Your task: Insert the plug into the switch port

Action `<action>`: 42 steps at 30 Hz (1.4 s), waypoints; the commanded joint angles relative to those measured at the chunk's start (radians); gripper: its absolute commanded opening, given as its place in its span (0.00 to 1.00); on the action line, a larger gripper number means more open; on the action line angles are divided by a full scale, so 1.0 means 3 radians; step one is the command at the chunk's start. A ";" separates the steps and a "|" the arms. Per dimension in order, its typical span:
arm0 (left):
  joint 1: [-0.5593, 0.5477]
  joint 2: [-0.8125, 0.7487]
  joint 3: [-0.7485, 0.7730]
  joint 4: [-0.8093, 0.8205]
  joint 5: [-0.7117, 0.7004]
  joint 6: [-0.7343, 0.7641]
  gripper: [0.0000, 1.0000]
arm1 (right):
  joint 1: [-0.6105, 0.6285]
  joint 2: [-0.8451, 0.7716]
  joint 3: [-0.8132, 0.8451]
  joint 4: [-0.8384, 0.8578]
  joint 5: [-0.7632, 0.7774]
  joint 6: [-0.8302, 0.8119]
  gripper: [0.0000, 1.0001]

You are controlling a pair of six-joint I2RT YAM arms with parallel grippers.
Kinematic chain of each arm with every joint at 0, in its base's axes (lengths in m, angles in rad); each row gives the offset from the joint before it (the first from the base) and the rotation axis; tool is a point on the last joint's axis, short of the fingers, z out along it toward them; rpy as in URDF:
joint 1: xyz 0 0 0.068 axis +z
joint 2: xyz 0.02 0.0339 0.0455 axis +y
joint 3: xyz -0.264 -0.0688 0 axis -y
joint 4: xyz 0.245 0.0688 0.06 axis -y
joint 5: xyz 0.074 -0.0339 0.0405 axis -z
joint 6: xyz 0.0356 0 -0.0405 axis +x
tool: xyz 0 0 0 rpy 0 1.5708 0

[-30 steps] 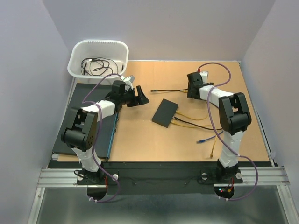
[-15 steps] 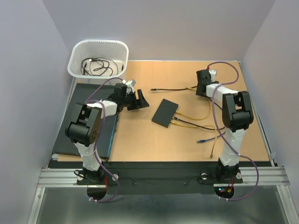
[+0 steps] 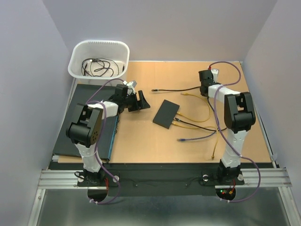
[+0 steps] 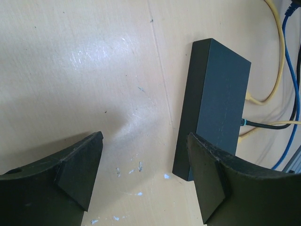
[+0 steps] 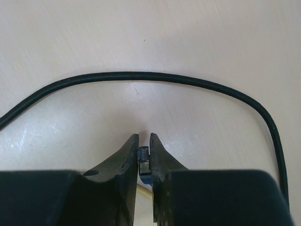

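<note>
Right tool (image 5: 144,140) pinches a small blue plug (image 5: 143,159), jaws nearly closed.

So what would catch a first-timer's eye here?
The flat black rectangular box in the middle of the tan table, with yellow and black cables trailing from its right edge. The left gripper stands open beside it, while the right gripper, at the back right, is pinched on a small blue plug. A white plastic basket holding black cords sits at the far left corner.
</note>
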 commanded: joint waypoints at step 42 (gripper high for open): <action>0.0443 -0.3338 -0.1382 -0.0201 -0.1699 -0.0503 0.88 | 0.2883 -0.0410 -0.0453 0.0261 -0.2057 -0.0694 0.61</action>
